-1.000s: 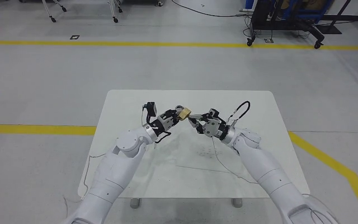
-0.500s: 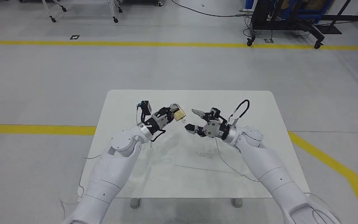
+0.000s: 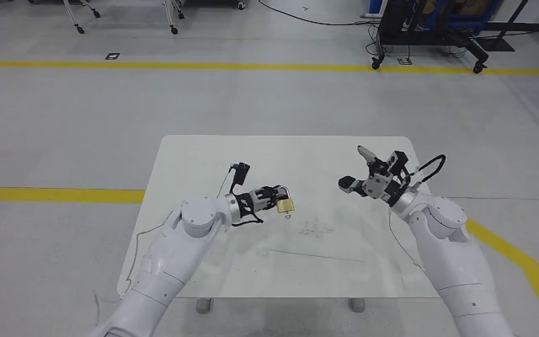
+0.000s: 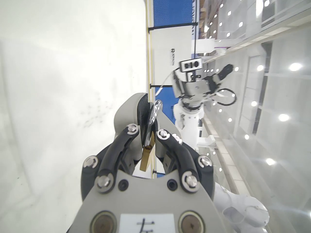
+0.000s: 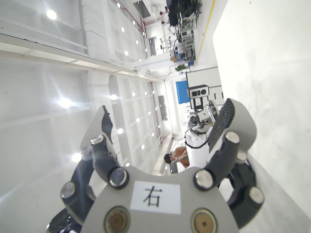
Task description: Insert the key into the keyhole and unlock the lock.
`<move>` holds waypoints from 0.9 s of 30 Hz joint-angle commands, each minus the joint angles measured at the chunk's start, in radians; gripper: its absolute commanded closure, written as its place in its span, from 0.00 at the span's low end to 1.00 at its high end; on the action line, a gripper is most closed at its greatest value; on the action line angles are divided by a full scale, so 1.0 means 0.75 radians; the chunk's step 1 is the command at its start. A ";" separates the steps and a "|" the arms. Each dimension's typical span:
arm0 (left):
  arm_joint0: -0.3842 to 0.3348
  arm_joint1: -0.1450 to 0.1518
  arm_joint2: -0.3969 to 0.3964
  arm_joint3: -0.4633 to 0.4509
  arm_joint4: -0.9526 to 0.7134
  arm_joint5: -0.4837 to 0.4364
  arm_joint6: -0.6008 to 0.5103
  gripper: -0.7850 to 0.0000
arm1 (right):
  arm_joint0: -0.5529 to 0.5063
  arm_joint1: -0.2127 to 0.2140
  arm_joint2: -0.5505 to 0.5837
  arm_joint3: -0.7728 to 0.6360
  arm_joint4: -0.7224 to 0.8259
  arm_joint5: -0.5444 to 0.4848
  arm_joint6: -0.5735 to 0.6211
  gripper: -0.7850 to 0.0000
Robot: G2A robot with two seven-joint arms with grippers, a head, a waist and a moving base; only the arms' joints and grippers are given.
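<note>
The lock (image 3: pixel 287 205), a small brass padlock, sits clamped edge-on between the left gripper's (image 3: pixel 276 202) fingers. 1 silver metal piece (image 4: pixel 155 109) juts past that gripper's fingertips; shackle or key, unclear.

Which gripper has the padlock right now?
The left gripper, shut on the brass padlock; the right gripper is open and empty.

lock (image 4: pixel 146 158) | mostly visible, held in left end effector (image 4: pixel 150 115) | keyhole hidden
</note>
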 commanded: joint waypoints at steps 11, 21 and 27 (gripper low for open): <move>-0.133 -0.023 0.192 0.120 0.281 0.214 -0.084 1.00 | -0.010 0.001 0.011 -0.013 -0.003 0.004 -0.006 0.00; -0.165 -0.027 0.217 0.167 0.322 0.230 -0.121 0.00 | -0.010 0.001 0.011 -0.013 -0.003 0.004 -0.006 0.00; -0.141 -0.008 0.083 0.148 0.165 0.190 -0.091 0.00 | -0.010 0.001 0.011 -0.013 -0.003 0.004 -0.006 0.00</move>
